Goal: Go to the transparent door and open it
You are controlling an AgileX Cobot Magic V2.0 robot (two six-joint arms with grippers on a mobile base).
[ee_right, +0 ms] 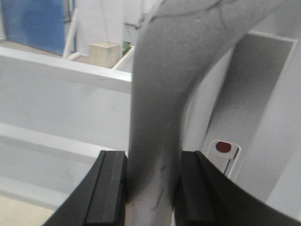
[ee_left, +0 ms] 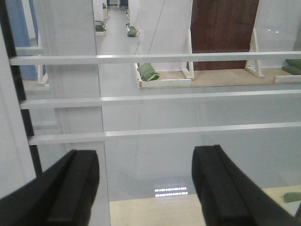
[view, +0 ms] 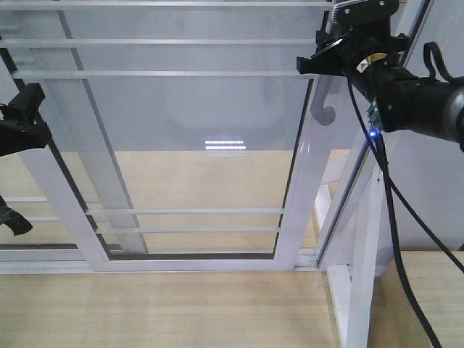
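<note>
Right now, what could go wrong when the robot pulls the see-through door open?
1. The right end effector pinches the curved grey handle. It looks smooth, so the grip might slide off during the pull.
2. The left end effector hangs open close to the transparent door and could bump its glass.
3. The black cable dangles beside the white frame post and might snag.

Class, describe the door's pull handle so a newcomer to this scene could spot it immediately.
Find the large transparent door with thin white bars. On its right white stile sits the pull handle, between the right gripper's fingers. It alone is curved grey metal.
</note>
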